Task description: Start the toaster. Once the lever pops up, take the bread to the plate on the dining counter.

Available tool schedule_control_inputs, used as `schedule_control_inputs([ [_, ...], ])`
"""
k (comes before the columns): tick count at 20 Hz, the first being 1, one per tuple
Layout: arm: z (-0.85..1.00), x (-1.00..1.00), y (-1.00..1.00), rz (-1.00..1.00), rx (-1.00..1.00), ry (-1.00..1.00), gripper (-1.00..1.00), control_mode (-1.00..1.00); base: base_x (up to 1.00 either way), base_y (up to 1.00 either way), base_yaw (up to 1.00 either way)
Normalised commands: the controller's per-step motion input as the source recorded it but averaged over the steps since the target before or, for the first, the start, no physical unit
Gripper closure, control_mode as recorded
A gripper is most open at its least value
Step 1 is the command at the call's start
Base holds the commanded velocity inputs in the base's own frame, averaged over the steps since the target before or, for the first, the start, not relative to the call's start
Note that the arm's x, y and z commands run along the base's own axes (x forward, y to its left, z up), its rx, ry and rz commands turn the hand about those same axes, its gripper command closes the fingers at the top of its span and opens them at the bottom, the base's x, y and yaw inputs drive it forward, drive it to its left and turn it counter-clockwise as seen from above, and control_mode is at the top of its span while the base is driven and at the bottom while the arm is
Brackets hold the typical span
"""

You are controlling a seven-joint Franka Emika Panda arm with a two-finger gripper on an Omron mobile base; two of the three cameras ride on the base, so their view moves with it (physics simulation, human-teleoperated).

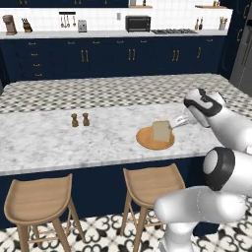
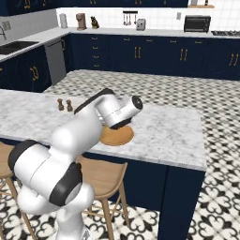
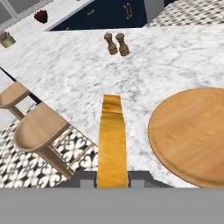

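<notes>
Hand view: toast almost home, but it's off to one side

Fingers are pinching the bread (image 3: 112, 142) edge-on, held above the dining counter (image 1: 59, 140) just beside the plate (image 3: 192, 131). Let go now and I reckon it lands on marble or tips off the rim. Arm's stretched forward, gripper (image 1: 178, 121) held about level.

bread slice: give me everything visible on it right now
The bread is a thin golden-orange toast slice with a darker crust edge. The hand view shows it edge-on, running up from between the gripper fingers, which are closed on its sides. In the left base view its broad pale-tan face stands upright over the plate, held from the right. Its lower edge is not touching the plate. It looks whole and unbroken. The plate sits on the dining counter.
</notes>
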Motion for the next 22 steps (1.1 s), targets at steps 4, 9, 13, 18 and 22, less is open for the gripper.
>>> schedule_control_inputs([
  [4, -0.39, 0.63, -0.05, -0.02, 0.08, 0.00, 1.00, -1.00, 0.00, 0.00, 0.00],
  [9, -0.19, 0.59, -0.08, 0.00, 0.04, 0.00, 1.00, -1.00, 0.00, 0.00, 0.00],
  [13, -0.26, 0.34, -0.19, 0.00, 0.01, 0.02, 1.00, -1.00, 0.00, 0.00, 0.00],
  [18, -0.29, 0.02, -0.09, 0.00, 0.00, 0.00, 1.00, -1.00, 0.00, 0.00, 0.00],
  [22, -0.19, 0.16, -0.02, 0.00, 0.00, 0.00, 1.00, -1.00, 0.00, 0.00, 0.00],
])
